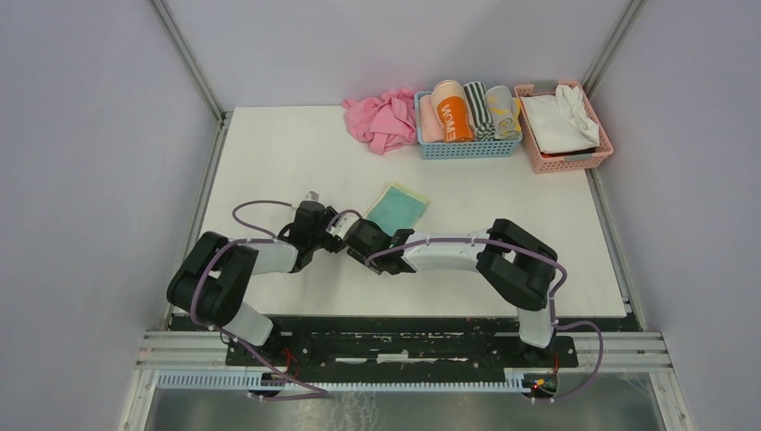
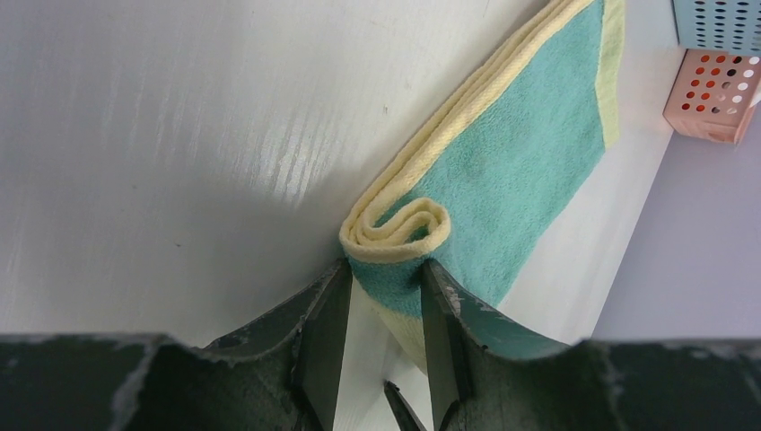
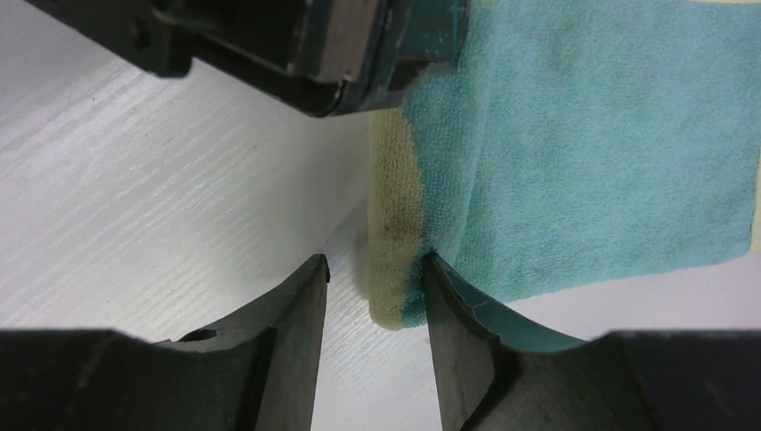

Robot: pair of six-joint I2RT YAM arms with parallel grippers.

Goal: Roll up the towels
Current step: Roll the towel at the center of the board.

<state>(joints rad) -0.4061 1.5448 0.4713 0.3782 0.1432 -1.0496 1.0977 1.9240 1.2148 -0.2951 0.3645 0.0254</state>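
White table [image 1: 296, 162], mid-front: yellow/teal towel [image 2: 520, 153] lies flat, near end curled into a small roll. Left end effector [image 2: 384, 274] pinches the curl; right end effector [image 3: 374, 262] straddles its other end, jaws slack. Terry looks soft, light, floppy. Prob. best gripped at both roll ends, else it unrolls.

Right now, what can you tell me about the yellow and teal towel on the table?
The towel is fluffy terry, teal with pale yellow edges. It lies folded on the white table, its near end curled into a small roll. The left end effector pinches that curl; the right end effector is open around the same end, touching one side.
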